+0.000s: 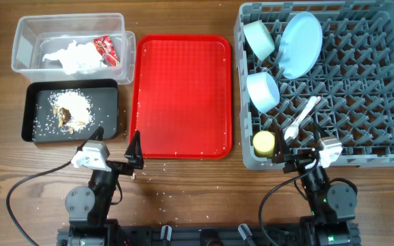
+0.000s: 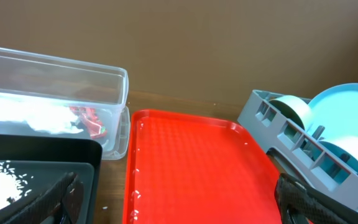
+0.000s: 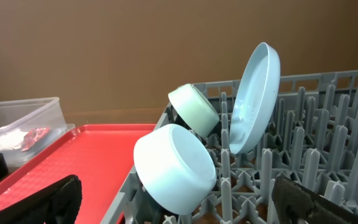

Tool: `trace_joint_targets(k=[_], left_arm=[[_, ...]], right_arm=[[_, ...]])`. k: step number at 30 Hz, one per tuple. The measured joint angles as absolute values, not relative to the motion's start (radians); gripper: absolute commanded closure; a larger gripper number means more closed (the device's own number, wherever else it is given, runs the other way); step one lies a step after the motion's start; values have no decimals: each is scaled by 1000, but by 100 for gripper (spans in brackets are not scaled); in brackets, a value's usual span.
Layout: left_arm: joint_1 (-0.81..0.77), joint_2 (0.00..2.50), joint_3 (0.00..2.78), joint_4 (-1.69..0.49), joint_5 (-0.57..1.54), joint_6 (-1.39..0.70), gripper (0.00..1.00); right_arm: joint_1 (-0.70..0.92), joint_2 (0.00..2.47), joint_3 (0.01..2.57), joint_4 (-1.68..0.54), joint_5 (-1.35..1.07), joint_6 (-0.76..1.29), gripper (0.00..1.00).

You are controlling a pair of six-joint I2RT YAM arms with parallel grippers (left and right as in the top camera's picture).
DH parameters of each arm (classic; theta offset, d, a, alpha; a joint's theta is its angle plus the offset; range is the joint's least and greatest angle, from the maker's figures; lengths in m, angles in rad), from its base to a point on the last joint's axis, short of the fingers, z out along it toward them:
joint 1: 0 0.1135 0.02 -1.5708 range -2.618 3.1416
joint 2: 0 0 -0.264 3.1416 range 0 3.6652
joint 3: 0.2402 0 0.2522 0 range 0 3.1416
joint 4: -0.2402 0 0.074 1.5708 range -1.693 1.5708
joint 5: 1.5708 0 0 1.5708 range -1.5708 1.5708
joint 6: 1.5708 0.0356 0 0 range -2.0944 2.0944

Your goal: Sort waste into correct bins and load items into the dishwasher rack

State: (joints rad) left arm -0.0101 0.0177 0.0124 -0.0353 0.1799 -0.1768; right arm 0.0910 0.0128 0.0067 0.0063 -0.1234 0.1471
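Left gripper (image 1: 117, 139): jaws wide open, holding nothing.
Right gripper (image 1: 298, 156): jaws wide open, holding nothing.
Tub (image 1: 26, 31): napkin (image 1: 74, 56) and wrapper (image 1: 105, 48) inside.
Black tray (image 1: 36, 133): rice (image 1: 70, 109) inside.
Rack (image 1: 382, 82): plate (image 1: 301, 44), bowls (image 1: 263, 91), cup (image 1: 264, 142) and cutlery (image 1: 303, 119) inside.

No word, number, brand or sign can be read anywhere; the only printed thing is the small red snack wrapper (image 1: 106, 49) in the clear tub (image 1: 23, 37) at the far left, its pale marks too small to read.
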Motion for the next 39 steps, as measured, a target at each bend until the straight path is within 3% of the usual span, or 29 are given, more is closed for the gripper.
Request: trace_joint_targets(k=[39], left_arm=[[-8,14,12,-60,176,-177,0]], right_arm=[[91,13,7,6,-123,147,0]])
